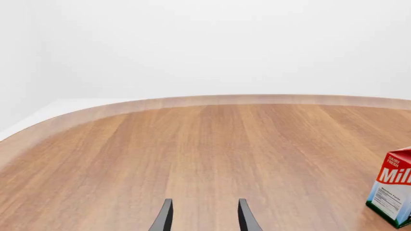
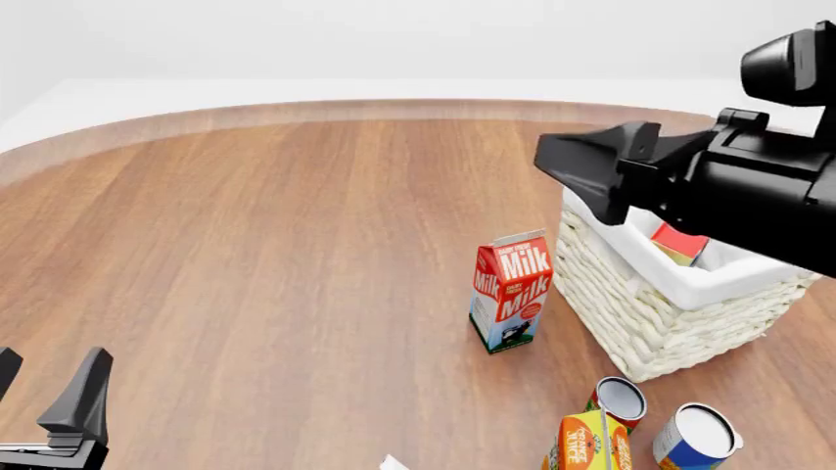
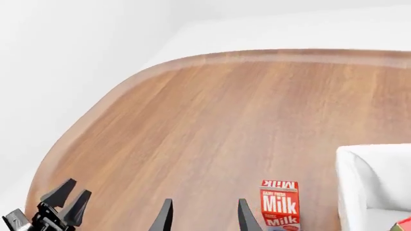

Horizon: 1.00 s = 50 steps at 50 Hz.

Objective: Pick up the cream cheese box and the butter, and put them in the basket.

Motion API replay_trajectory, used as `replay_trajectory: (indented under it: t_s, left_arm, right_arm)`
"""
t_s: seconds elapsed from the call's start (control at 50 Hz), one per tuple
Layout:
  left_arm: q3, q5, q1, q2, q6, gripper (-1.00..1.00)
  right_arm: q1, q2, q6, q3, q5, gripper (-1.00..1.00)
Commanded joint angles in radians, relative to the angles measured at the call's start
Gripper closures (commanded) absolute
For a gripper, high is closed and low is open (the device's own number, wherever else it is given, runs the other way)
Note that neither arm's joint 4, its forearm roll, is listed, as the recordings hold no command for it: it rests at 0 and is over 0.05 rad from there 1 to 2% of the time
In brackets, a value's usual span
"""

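Note:
The basket (image 2: 653, 313), woven and cream with a white lining, stands at the right of the table. A red and orange carton, the butter (image 2: 676, 244), lies inside it, mostly hidden under my right arm; its red corner (image 3: 404, 224) shows in the right wrist view. My right gripper (image 2: 549, 162) (image 3: 204, 216) hangs open and empty above the basket's near-left rim. Over bare wood at the front left, my left gripper (image 2: 46, 384) (image 1: 204, 219) is also open and empty. A white scrap (image 2: 392, 462) at the bottom edge may be the cream cheese box; too little shows.
A red-and-white milk carton (image 2: 512, 291) (image 1: 393, 185) (image 3: 279, 204) stands upright just left of the basket. In front of the basket stand two cans (image 2: 618, 399) (image 2: 699, 436) and an orange carton (image 2: 590, 443). The curved table edge (image 2: 327, 110) runs along the back.

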Motion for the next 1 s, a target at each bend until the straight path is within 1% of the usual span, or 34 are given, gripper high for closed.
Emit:
replay_trajectory:
  t_s: [0.02,0.12,0.22,0.44,0.6,0.7,1.0]
  left_arm:
    - [0.0,0.0,0.0,0.0,0.0,-1.0]
    - [0.0,0.0,0.0,0.0,0.0,-1.0]
    - [0.0,0.0,0.0,0.0,0.0,-1.0]
    - [0.0,0.0,0.0,0.0,0.0,-1.0]
    - [0.0,0.0,0.0,0.0,0.0,-1.0]
    - [0.0,0.0,0.0,0.0,0.0,-1.0]
    - [0.0,0.0,0.0,0.0,0.0,-1.0]
  right_arm:
    - [0.082,0.039,-0.028,-0.019,0.022,-1.0]
    - [0.103,0.059,-0.035,-0.028,0.023,-1.0]
    - [0.147,0.094,-0.043,-0.029,0.019,-1.0]
    - [0.214,0.158,-0.057,-0.041,0.012,-1.0]
    - [0.244,0.192,-0.048,-0.031,-0.003,-1.0]
    - [0.261,0.219,-0.037,-0.006,-0.024,-1.0]
    - [0.301,0.271,-0.037,-0.029,-0.012,-1.0]
